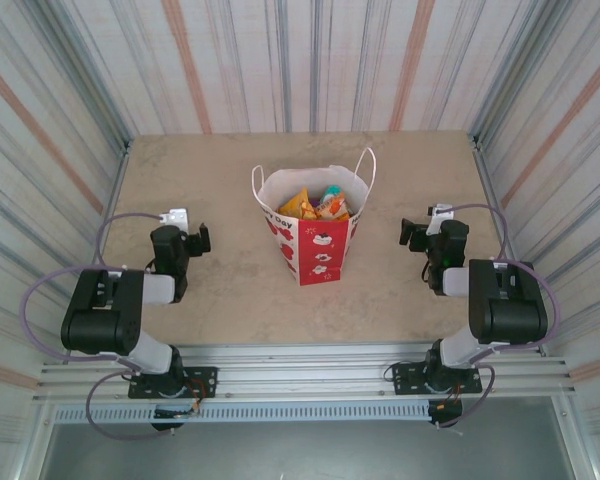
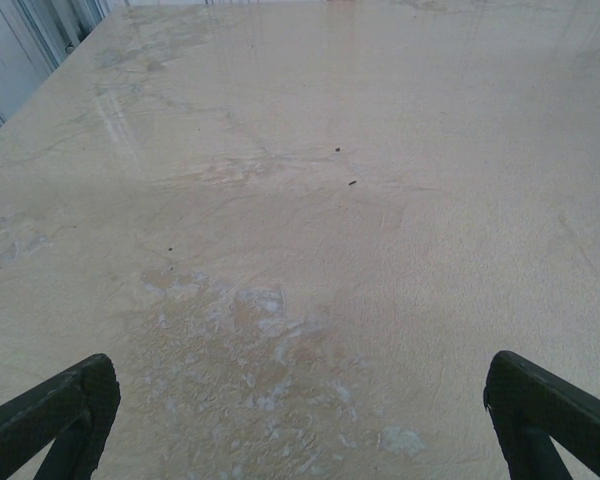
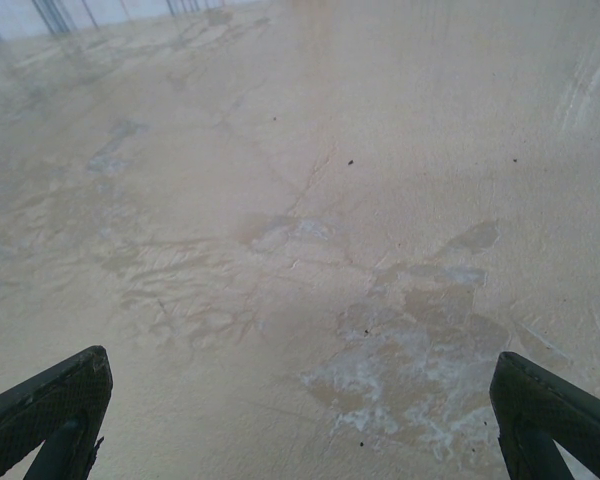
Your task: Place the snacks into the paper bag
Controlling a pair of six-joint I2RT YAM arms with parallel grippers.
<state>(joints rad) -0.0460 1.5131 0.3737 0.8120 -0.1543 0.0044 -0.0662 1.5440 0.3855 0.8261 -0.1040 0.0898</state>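
Note:
The paper bag point(image 1: 315, 235) stands upright at the middle of the table, white with a red lower band and white loop handles. Inside its open mouth lie the snacks point(image 1: 316, 204), orange, yellow and teal packets bunched together. My left gripper point(image 1: 192, 236) rests to the left of the bag, well apart from it, open with nothing between its fingers. In the left wrist view its dark fingertips point(image 2: 65, 410) frame bare tabletop. My right gripper point(image 1: 417, 234) sits to the right of the bag, also open with nothing in it; its fingertips point(image 3: 550, 410) stand wide over bare table.
The beige stone-look table point(image 1: 220, 290) is walled by striped panels point(image 1: 60, 150) on the left, back and right. Metal rails point(image 1: 310, 375) run along the near edge by both arm bases.

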